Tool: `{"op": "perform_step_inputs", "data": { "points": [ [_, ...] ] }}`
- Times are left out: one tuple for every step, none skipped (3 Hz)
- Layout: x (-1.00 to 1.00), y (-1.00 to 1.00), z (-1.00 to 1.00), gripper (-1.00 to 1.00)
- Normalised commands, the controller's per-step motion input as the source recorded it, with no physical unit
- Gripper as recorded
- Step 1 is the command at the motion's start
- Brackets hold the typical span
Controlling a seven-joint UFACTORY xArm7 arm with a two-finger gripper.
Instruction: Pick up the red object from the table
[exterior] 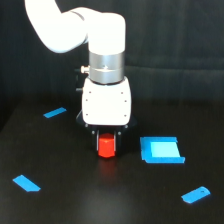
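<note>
— Red, where is it?
— Red object [105,146] sits near the centre of the black table [100,200], between the dark fingers of the gripper [106,142], which looks clenched on it.
— Around it?
— Blue square piece [161,150] at three o'clock; blue strips at ten [54,112], eight [26,183] and four [195,194].
</note>
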Motion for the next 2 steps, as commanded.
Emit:
{"op": "perform_step_inputs", "data": {
  "points": [
    [-0.09, -0.18, 1.0, -1.0],
    [-0.15, -0.13, 1.0, -0.99]
  ]
}}
